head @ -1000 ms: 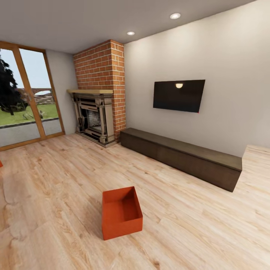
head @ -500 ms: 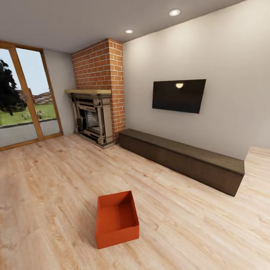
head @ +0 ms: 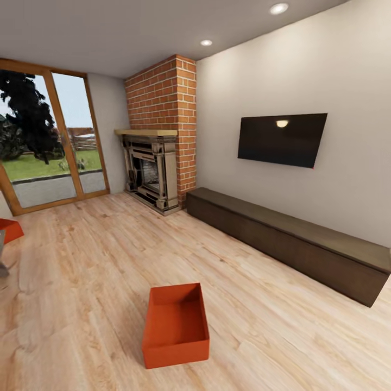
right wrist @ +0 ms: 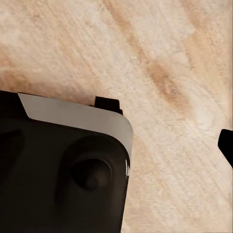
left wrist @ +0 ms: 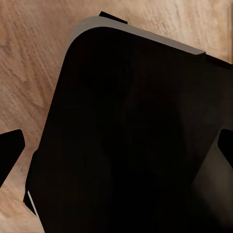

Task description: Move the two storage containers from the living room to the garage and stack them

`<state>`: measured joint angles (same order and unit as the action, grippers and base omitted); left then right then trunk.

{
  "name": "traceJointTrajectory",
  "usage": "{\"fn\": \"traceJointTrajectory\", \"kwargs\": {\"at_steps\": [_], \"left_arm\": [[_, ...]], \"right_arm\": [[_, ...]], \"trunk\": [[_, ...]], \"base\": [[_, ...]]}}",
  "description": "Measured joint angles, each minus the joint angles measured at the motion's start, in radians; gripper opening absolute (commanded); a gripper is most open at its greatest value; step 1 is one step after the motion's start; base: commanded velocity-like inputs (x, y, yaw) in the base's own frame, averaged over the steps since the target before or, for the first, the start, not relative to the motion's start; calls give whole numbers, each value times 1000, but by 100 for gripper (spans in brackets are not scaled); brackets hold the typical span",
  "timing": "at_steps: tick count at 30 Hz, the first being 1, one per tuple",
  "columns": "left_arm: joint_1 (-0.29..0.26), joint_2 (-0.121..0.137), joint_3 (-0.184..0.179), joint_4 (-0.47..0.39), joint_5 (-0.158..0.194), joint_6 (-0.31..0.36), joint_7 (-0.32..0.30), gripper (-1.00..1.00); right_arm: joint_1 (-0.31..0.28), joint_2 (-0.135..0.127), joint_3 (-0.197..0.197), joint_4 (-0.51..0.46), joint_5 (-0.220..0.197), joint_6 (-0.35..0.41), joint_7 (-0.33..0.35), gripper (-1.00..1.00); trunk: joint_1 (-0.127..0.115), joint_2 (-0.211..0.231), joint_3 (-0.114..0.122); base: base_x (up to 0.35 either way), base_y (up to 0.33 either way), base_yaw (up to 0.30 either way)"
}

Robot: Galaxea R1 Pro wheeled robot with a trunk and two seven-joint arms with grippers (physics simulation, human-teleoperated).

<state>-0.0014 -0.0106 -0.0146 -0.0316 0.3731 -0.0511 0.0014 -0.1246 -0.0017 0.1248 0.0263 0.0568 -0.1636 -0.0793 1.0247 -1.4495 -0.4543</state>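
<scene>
One orange-red storage container [head: 176,324] sits open-topped and empty on the light wood plank floor [head: 87,282] of the living room, low in the head view's middle. A corner of the second container [head: 10,228] peeks in at the left edge. In the left wrist view my left gripper [left wrist: 116,148] is open and empty, a dark fingertip [left wrist: 9,151] at each side, over the robot's dark base [left wrist: 126,126]. In the right wrist view one dark fingertip [right wrist: 227,145] shows far out at the edge, over bare planks, holding nothing.
A brick fireplace [head: 157,163] stands in the far corner, with a long dark low cabinet [head: 293,244] along the right wall under a wall TV [head: 282,139]. Glass doors [head: 49,146] fill the left wall. A grey shape [head: 2,255] touches the left edge.
The whole view has swung left, so the room has shifted right in the picture; the second container's corner has come in at the left edge. The nearer container has not moved on the floor.
</scene>
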Motion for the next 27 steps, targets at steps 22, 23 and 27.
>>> {"fn": "traceJointTrajectory", "kwargs": {"at_steps": [22,23,27], "left_arm": [[0,0,-3,0,-3,-1,-1,100],[0,1,-3,0,-2,-1,0,100],[0,1,-3,0,-2,-1,0,100]], "right_arm": [[0,3,7,0,5,1,1,100],[0,3,8,0,5,0,0,100],[0,3,8,0,6,1,0,100]], "trunk": [[0,0,0],[0,0,0],[0,0,0]], "base": [[30,-9,1],[289,0,0],[270,0,0]]}}
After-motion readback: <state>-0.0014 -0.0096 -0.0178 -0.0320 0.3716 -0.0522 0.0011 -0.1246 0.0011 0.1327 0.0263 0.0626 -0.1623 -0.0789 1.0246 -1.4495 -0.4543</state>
